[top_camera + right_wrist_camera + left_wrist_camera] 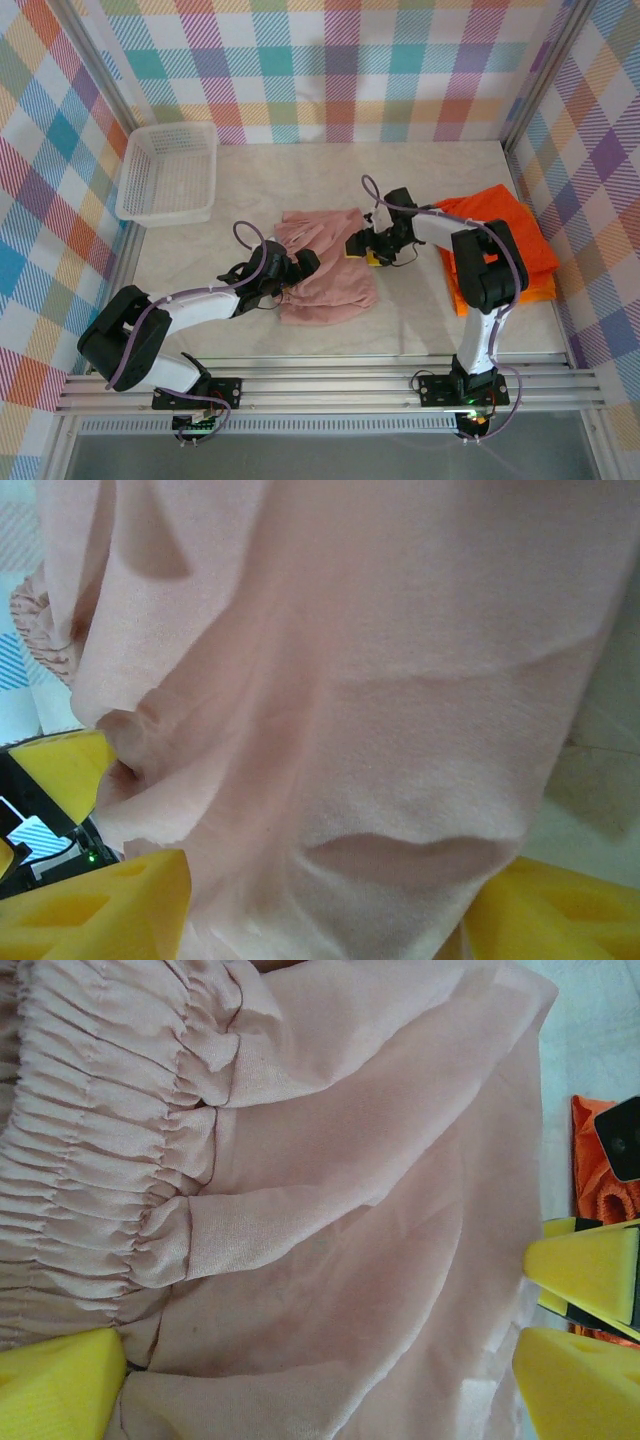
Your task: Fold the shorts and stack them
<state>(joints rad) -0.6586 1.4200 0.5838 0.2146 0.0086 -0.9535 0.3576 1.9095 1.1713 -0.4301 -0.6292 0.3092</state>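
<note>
The table (300, 170) is seen from above, with plaid walls on 3 sides. The orange shorts (500, 230) are heaped against its right edge, partly under the right arm. The pink shorts (325, 270) are spread rumpled around the middle of the table, somewhat toward the near edge, well apart from the orange heap. A white mesh basket (165, 212) is set in the far-left corner.

The left gripper (297, 268) is placed at the left edge of the pink shorts. In the left wrist view the left gripper (300, 1390) is seen fully spread, its 2 yellow fingers (60, 1385) wide apart over the gathered waistband, and nothing is clamped.

The right gripper (362, 250) is placed at the right edge of the pink shorts. In the right wrist view its fingers (100, 900) are seen apart, with pink cloth filling the gap between them; whether that cloth is pinched cannot be told.
</note>
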